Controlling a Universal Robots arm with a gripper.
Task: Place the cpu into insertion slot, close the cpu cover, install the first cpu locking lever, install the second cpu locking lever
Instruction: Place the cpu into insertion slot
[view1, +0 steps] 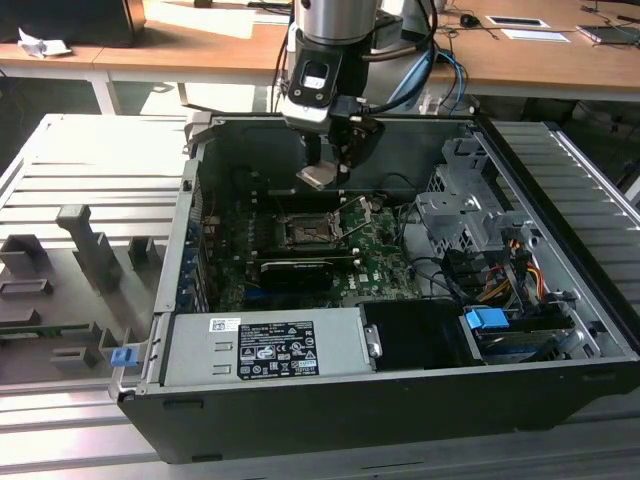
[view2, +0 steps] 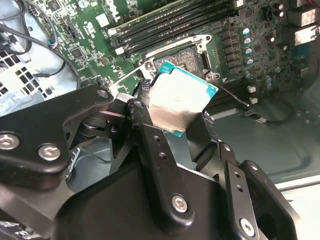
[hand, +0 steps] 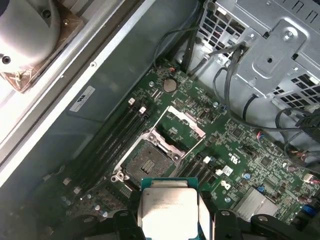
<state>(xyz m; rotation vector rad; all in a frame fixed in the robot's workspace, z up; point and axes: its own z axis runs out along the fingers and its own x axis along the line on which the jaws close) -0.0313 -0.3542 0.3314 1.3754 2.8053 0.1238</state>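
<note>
Item: cpu (view1: 317, 177), upper centre of the exterior view, judged light, stiff, fragile; gripper (view1: 331, 162) clamps its opposite edges.

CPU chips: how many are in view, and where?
1. The cpu is clamped in the pincer, above the board near the empty insertion slot; the cpu cover stands open.

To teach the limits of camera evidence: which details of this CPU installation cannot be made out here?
Second wrist view: the insertion slot is partly hidden behind the cpu held by the gripper.
Exterior view: the slot's contacts are too small to tell.
Both wrist views: the cpu's underside faces away.
First wrist view: the cpu's near edge is cut off by the picture's edge.
</note>
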